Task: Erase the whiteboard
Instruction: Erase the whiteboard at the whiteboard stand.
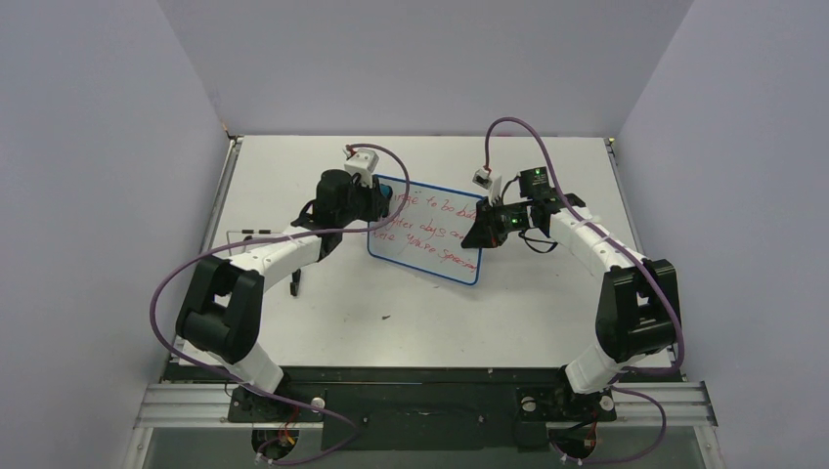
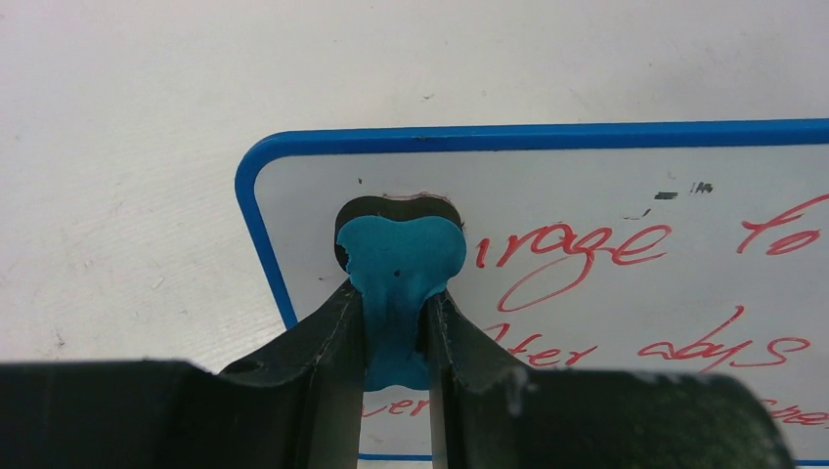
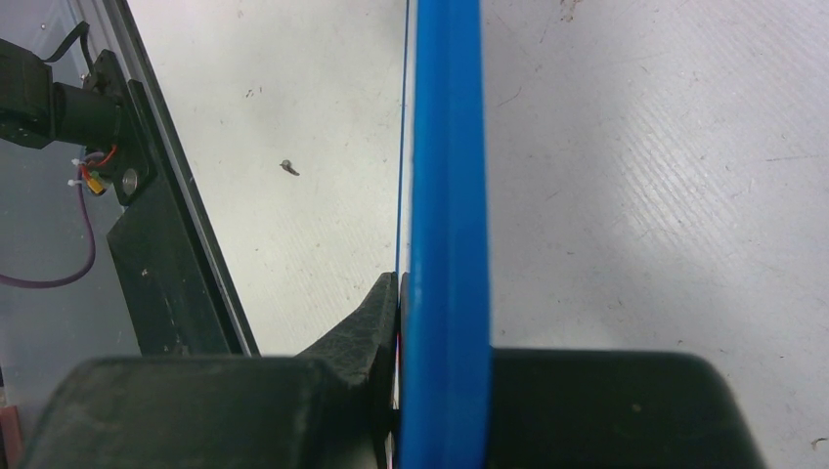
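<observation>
The whiteboard (image 1: 430, 234) is white with a thin blue rim and red handwriting across it (image 2: 606, 254). It is held up off the table, tilted. My right gripper (image 1: 486, 227) is shut on its right edge; the right wrist view shows the blue rim (image 3: 445, 195) edge-on, pinched between the jaws. My left gripper (image 2: 391, 342) is shut on the blue-and-black eraser (image 2: 401, 249). The eraser's end rests against the board's upper left corner, just left of the first red word. In the top view the left gripper (image 1: 383, 200) sits at that same corner.
The board hangs over the white table (image 1: 420, 313). Purple cables (image 1: 166, 283) loop from both arms. Grey walls (image 1: 98, 195) close in left, right and back. The black base rail (image 3: 156, 244) runs along the table's near edge.
</observation>
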You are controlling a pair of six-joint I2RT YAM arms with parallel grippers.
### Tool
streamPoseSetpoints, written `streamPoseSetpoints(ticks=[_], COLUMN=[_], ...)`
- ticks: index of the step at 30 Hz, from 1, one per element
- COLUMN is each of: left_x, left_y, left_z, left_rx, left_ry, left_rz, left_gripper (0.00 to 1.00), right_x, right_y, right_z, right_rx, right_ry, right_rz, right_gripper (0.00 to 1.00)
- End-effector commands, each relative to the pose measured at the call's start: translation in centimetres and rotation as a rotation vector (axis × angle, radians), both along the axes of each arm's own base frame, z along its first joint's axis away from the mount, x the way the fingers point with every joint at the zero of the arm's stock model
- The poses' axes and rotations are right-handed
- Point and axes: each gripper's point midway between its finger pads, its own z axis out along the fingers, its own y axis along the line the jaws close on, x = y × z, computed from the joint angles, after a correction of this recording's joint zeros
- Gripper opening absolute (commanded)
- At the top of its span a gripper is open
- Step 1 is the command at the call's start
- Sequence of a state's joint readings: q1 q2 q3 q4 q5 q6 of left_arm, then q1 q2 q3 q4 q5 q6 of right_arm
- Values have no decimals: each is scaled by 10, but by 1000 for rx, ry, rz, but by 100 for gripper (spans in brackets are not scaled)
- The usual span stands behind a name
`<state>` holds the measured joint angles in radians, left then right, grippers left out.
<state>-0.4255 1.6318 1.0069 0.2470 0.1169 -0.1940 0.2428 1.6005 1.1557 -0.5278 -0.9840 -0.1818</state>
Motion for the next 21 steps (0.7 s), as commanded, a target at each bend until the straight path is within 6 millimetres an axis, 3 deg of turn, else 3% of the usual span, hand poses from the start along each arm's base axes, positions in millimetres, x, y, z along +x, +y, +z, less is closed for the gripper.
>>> streamPoseSetpoints(ticks=[1, 9, 11, 12, 15, 21], left_x=[0, 17, 9, 1, -13, 12], left_y=[-19, 15, 2, -14, -31, 12], left_z=[20, 20, 25, 32, 28, 18], left_rx=[-36, -96, -84, -79, -59, -96], left_ry=[-62, 2, -34, -80, -87, -4], left_rz=[-49, 140, 61, -24, -127, 119], left_gripper=[0, 0, 0, 0, 0, 0], right_x=[-15, -15, -15, -15, -16, -15], right_y=[14, 13, 14, 14, 15, 13], right_z=[7, 6, 6, 5, 6, 8], right_rx=[23, 19, 18, 19, 19, 19], right_ry=[-23, -24, -23, -21, -22, -32], right_rz=[105, 103, 105, 105, 107, 103], right_gripper=[0, 0, 0, 0, 0, 0])
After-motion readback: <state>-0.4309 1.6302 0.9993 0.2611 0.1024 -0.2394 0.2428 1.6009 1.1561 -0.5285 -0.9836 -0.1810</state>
